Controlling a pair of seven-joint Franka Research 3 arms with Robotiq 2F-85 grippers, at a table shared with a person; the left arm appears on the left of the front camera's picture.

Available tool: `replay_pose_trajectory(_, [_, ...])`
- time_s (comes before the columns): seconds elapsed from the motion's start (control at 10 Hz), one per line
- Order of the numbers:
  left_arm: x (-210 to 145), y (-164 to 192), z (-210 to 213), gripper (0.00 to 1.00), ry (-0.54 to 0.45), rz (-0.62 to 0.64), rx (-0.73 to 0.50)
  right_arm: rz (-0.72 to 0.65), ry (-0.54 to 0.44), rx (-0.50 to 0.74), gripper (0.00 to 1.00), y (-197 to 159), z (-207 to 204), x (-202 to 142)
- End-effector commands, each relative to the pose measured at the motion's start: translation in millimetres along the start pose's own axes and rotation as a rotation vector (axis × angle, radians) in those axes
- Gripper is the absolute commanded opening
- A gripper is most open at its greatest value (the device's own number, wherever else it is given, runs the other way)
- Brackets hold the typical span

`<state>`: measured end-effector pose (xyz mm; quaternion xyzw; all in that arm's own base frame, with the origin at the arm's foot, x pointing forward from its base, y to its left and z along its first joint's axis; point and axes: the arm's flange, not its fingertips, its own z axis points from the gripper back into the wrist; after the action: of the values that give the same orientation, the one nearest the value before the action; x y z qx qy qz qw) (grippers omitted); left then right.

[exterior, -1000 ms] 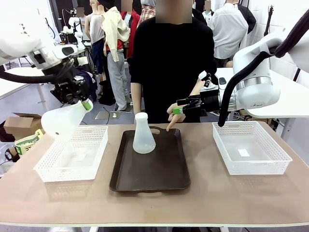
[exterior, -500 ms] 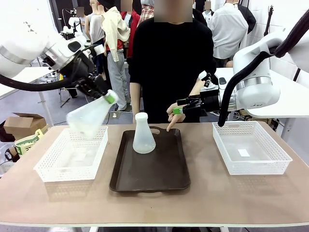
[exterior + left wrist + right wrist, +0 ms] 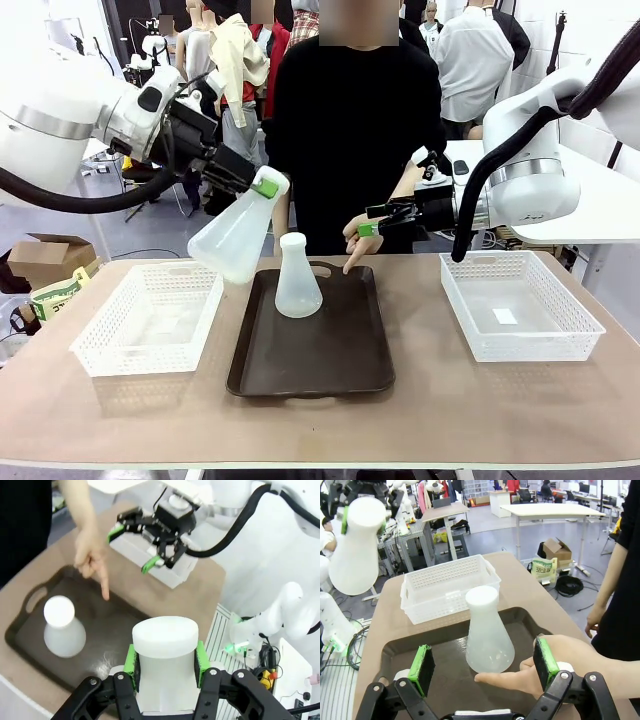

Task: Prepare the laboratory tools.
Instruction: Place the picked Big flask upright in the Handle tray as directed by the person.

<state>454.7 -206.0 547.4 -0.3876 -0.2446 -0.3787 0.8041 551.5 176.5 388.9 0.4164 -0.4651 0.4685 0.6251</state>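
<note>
one flask (image 3: 233,240) in left tool (image 3: 265,186)

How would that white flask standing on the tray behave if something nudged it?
The flask probably resists tipping: its base is wide and its neck narrow. On the smooth dark tray it may slide rather than fall. It looks like frosted plastic, so likely light.

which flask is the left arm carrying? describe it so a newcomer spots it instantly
Start at the dark brown tray in the middle of the table. Above its left rear corner, the left end effector grips a frosted-white conical flask by the neck. Unlike the other flask, which stands upright on the tray, this one hangs tilted in the air, base pointing down-left.
</note>
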Motion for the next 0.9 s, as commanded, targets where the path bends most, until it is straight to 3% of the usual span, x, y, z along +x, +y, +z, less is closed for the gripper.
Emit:
replay_pose_trajectory(0.0, [8.9,-5.6,1.4,0.00,-0.034,-0.028,0.008,-0.007,0.002,0.000,1.00,1.1,-0.3,-0.3])
replay_pose_trajectory(0.3, [0.6,0.5,0.4,0.00,0.001,-0.003,0.005,-0.007,0.002,0.000,1.00,1.1,-0.3,-0.3])
replay_pose_trajectory(0.6, [-47.9,17.0,-71.6,0.00,0.064,-0.049,-0.101,-0.007,0.002,0.000,1.00,1.1,-0.3,-0.3])
replay_pose_trajectory(0.8, [-63.6,1.3,-97.5,0.00,-0.031,-0.184,-0.218,-0.007,0.002,0.000,1.00,1.1,-0.3,-0.3])
